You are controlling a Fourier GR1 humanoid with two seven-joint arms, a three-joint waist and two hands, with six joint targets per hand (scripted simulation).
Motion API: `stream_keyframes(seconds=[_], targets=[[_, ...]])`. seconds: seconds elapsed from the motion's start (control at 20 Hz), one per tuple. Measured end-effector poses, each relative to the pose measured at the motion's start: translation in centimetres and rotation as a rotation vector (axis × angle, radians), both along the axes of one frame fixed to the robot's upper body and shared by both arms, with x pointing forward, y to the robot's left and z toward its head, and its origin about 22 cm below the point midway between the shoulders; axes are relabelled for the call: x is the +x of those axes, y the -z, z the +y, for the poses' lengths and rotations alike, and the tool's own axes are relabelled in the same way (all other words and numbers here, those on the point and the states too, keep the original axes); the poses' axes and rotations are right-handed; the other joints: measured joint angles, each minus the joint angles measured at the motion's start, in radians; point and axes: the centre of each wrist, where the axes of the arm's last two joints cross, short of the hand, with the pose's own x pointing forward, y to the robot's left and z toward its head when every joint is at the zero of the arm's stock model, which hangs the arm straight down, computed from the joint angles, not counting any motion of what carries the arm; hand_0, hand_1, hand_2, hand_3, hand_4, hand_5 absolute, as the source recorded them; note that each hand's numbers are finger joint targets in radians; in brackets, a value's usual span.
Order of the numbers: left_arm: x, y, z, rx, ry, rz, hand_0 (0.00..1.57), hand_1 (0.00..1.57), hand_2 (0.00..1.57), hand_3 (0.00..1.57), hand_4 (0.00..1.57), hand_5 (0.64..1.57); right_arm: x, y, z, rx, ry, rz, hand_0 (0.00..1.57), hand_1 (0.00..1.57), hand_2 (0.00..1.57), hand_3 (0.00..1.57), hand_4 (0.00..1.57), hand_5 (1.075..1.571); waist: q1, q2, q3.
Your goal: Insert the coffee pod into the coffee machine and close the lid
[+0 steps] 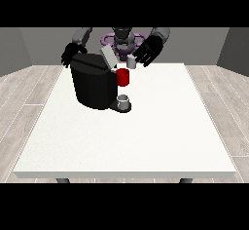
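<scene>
Just one coffee machine [94,85], one coffee pod [131,61]

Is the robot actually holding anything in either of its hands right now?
Nothing, as far as shows. The hand at the view's right is spread open beside the small grey pod, apart from it. The hand at the view's left hangs behind the coffee machine.

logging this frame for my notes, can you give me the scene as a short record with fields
surface: white table
machine: black coffee machine, left of centre, towards the robot's side
lid: grey lid, raised and tilted
red part: red holder on the machine's right side
cup: small grey cup on the machine's base
pod: small grey coffee pod beside the hand at the view's right
hand at view's right: fingers spread, holding nothing
hand at view's left: behind the machine's top corner, fingers unclear
</scene>
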Motion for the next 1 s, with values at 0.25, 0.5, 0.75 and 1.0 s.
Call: stream_keyframes(seconds=[0.25, 0.5, 0.75, 1.0], targets=[[0.2, -1.8, -0.4, 0.017, -0.01, -0.027, 1.28, 1.28, 1.3, 1.24, 0.49, 1.571, 0.5, -1.3, 0.1, -0.012, 0.007, -0.03, 0.0, 0.0, 0.0, 0.0, 0.46, 1.571, -0.016, 0.028, 0.0002], [0.4, -1.6, -0.8, 0.021, -0.007, -0.029, 1.28, 1.28, 1.31, 1.22, 0.5, 1.571, 0.6, -1.5, -0.3, -0.012, 0.03, -0.057, 0.0, 0.0, 0.0, 0.0, 0.48, 1.571, -0.017, 0.05, 0.0001], [0.6, -1.8, -1.8, 0.029, 0.008, -0.016, 1.23, 1.23, 1.28, 1.21, 0.51, 1.571, 0.6, -1.4, -0.1, -0.005, 0.04, -0.048, 0.0, 0.0, 0.0, 0.0, 0.53, 1.571, -0.014, 0.05, 0.0002], [0.7, -2.4, -2.0, 0.035, 0.012, -0.026, 1.18, 1.18, 1.25, 1.18, 0.49, 1.571, 0.5, -1.3, -0.1, 0.001, 0.033, -0.049, 0.0, 0.0, 0.0, 0.0, 0.52, 1.571, -0.024, 0.06, 0.0002]])
